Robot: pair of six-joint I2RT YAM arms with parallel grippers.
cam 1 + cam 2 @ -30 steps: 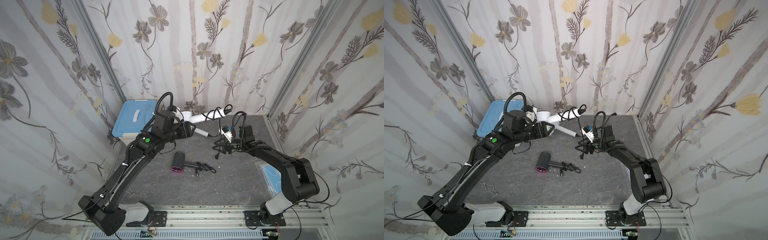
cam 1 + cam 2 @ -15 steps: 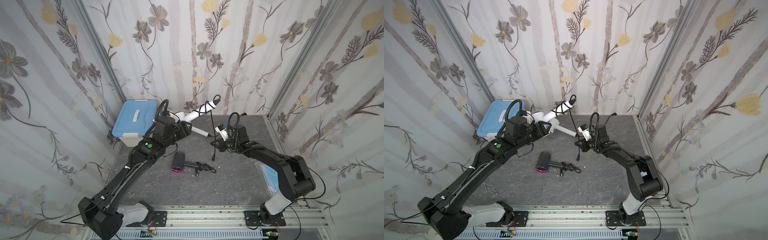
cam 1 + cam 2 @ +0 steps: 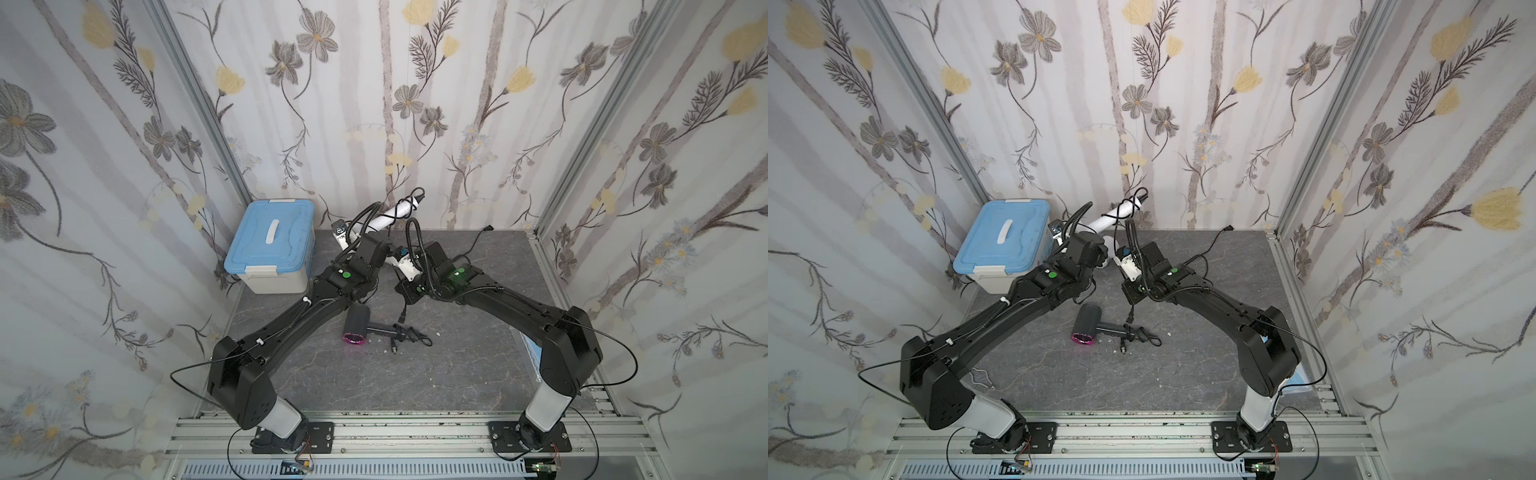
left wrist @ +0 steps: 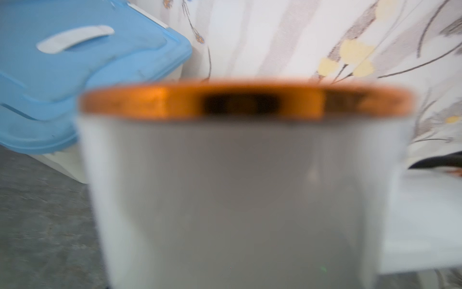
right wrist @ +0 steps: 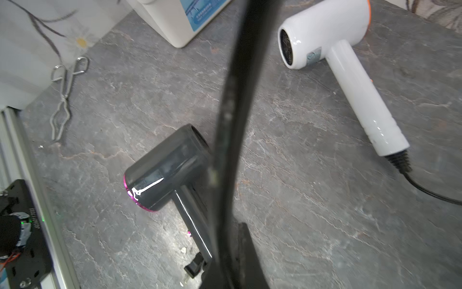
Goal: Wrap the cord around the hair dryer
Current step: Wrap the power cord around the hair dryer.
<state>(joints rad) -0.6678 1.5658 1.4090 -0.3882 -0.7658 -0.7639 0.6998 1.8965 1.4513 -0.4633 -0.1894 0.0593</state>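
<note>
My left gripper (image 3: 379,246) is shut on the head of a white hair dryer (image 3: 386,218) and holds it off the table at the back. The handle tilts up toward the wall, with black cord (image 3: 401,206) looped round it. In the left wrist view the blurred white body with its orange ring (image 4: 237,105) fills the frame and hides the jaws. My right gripper (image 3: 409,292) is shut on the cord (image 5: 232,100) below the dryer. The plug (image 3: 402,318) dangles under it.
A dark grey dryer (image 3: 356,328) with a pink rim lies mid-table, its cord bundled at the handle. A second white dryer (image 5: 325,32) lies behind the arms with a loose cord (image 3: 478,241). A blue-lidded box (image 3: 270,245) stands back left. Metal tongs (image 5: 62,100) lie front left.
My right gripper has shut on the cord and moved left toward the centre. The left arm has tilted the white dryer's handle from nearly level to pointing up at the wall.
</note>
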